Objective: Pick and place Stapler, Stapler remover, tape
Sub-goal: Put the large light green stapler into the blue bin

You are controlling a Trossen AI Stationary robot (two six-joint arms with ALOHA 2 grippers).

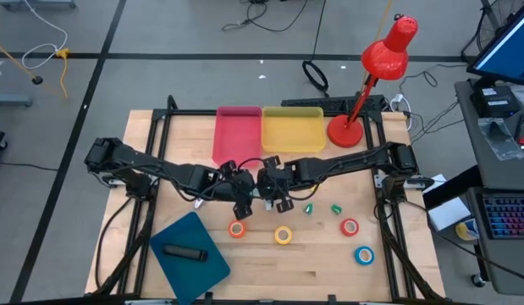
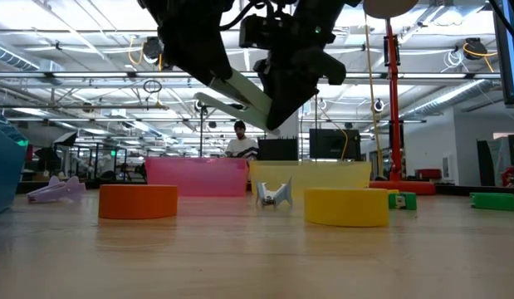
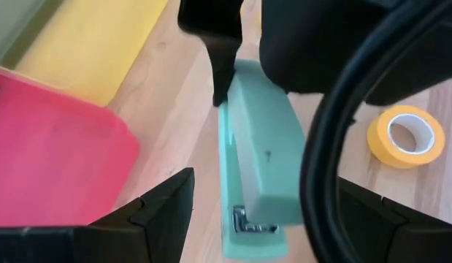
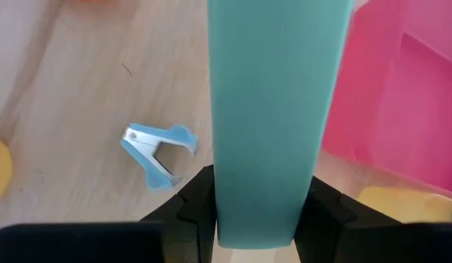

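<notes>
Right gripper (image 4: 258,212): closed on the stapler (image 4: 273,109), a dark finger pressed against each long side; it is above the middle of the table (image 1: 312,271).
Left gripper (image 3: 262,212): jaws wide apart, holding nothing; it faces the stapler's metal end, one finger to each side and clear of it.
Stapler: pale green, lifted off the wood and tilted in the low view, just in front of the trays.
Staple remover (image 4: 158,151): light blue, lying on the wood under the grippers, free of both.
Orange tape (image 1: 237,229): on the table toward the front edge, beside the dark teal mat (image 1: 190,250).
Yellow tape (image 1: 284,235): just right of the orange roll, apart from it.
Red tape (image 1: 350,226): further right, near the right edge.
Blue tape (image 1: 364,254): nearest the front right corner.
Pink tray (image 1: 237,131): at the back edge, touching the yellow tray (image 1: 293,127).
Red lamp (image 1: 380,72): base at the back right corner.
Person (image 2: 240,141): visible in the room beyond the table.
</notes>
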